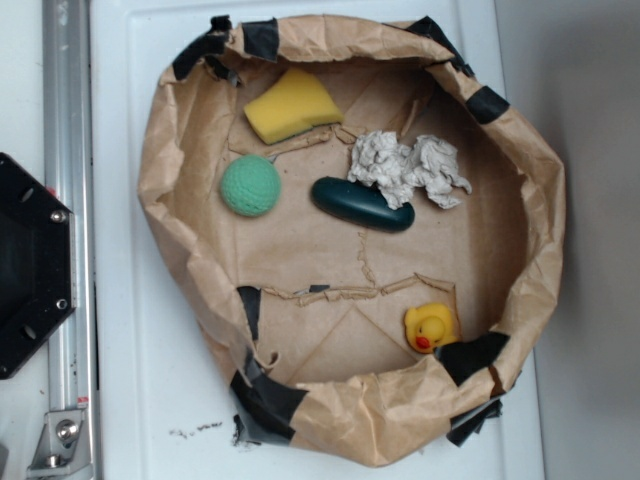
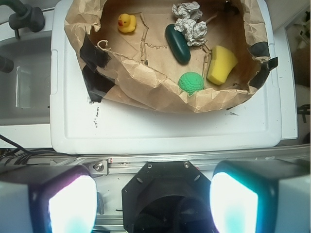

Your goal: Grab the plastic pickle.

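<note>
The plastic pickle is a dark teal-green glossy oval lying on the floor of a brown paper nest, its far end touching a crumpled white paper wad. In the wrist view my gripper stands open, its two pale pads wide apart at the bottom corners, with nothing between them. It hangs above the black robot base, well short of the nest and the pickle. The exterior view does not show the gripper.
The paper nest has raised taped walls and sits on a white lid. Inside lie a light-green textured ball, a yellow sponge and a yellow rubber duck. An aluminium rail runs beside the lid.
</note>
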